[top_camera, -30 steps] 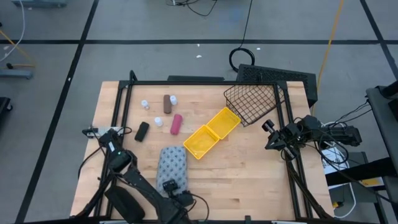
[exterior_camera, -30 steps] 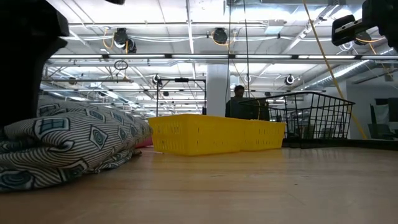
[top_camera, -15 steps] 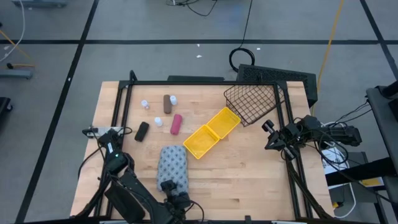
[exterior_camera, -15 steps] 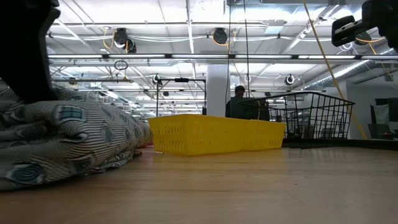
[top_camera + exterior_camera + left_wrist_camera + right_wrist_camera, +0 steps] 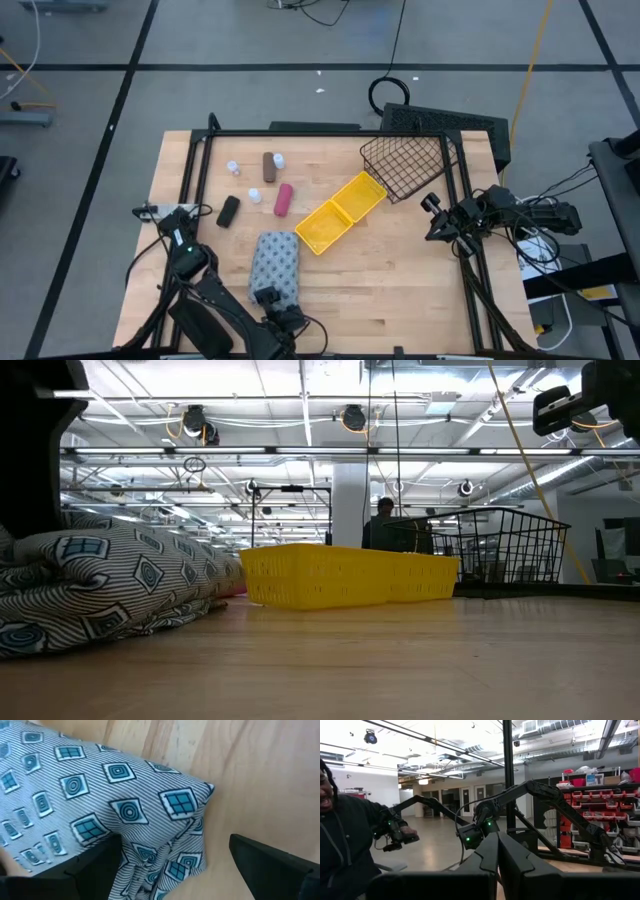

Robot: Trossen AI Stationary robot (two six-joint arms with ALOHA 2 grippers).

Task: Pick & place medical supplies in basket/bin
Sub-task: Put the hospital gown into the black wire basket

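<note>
Looking down, high view: the whole table [image 5: 400,290] shows at once, with the cloth bundle [image 5: 277,268] near its front edge, the yellow bin [image 5: 340,213] at mid-table and the wire-mesh basket [image 5: 405,165] tilted at the far right corner.
Small supplies: a pink cylinder [image 5: 284,198] and a brown cylinder [image 5: 268,166] lie left of the yellow bin, with tiny white bottles [image 5: 255,195] among them and a flat black box [image 5: 228,211] beside; only the high view shows these clearly.
Low view: the cloth bundle [image 5: 110,585] bulks at one side, the yellow bin [image 5: 345,575] and wire-mesh basket [image 5: 500,550] stand behind it, and a person [image 5: 384,520] shows far back in the room.
Left wrist view: the cloth bundle [image 5: 100,810] fills most of the picture, folded, grey-blue with fine stripes and teal diamond and square motifs, its corner resting on bare wood.
Left gripper [image 5: 270,303]: at the front end of the cloth bundle, fingers [image 5: 270,865] spread wide, one either side of the folded corner, not closed on it.
Right gripper [image 5: 433,218]: above the table near its right edge, well apart from every supply, fingers [image 5: 510,865] pressed together, holding nothing.
Right wrist view: the room, the left arm [image 5: 485,820] farther off, and a person [image 5: 345,850] in a dark hooded top.
</note>
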